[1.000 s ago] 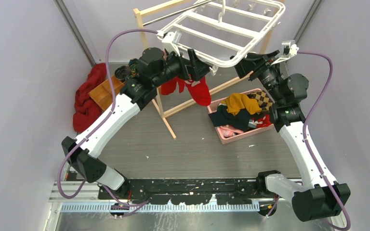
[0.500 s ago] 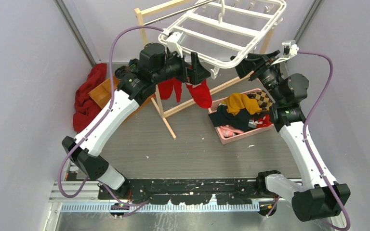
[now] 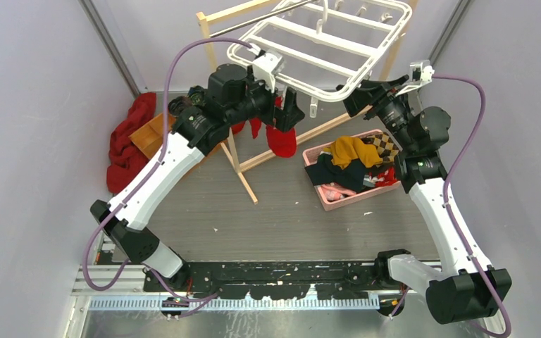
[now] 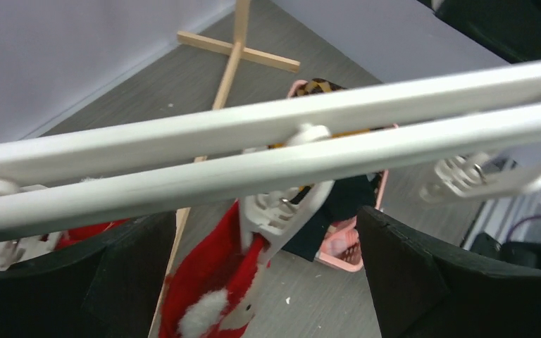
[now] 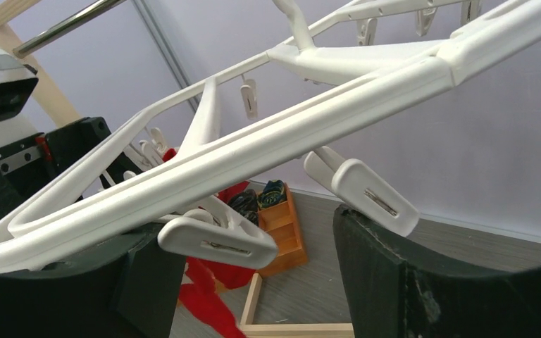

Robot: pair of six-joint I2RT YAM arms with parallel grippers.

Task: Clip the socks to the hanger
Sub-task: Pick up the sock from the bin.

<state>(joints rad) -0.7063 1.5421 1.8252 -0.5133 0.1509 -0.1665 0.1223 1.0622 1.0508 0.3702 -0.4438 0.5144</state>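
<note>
Grey tabletop and lilac walls frame the work, with the hanger hung high at the back. Both grippers straddle its near rim without pinching anything. The left gripper has its jaws spread wide either side of a clip that bites the cuff of one of the socks. The right gripper stands parted under the opposite corner, the rim crossing its gap ungrasped. The risk, as I judge it, lies in pulling away: a jaw catching the rim or the clip would swing the free-hanging frame and could tug the sock out of a shallow bite. With neither gripper holding the frame, nothing would steady it. Count: one hanger, two grippers, and two red socks dangling under its near-left rim, though the second is half hidden beside the left jaw, so possibly more. One pink basket of other clothes sits on the right.
</note>
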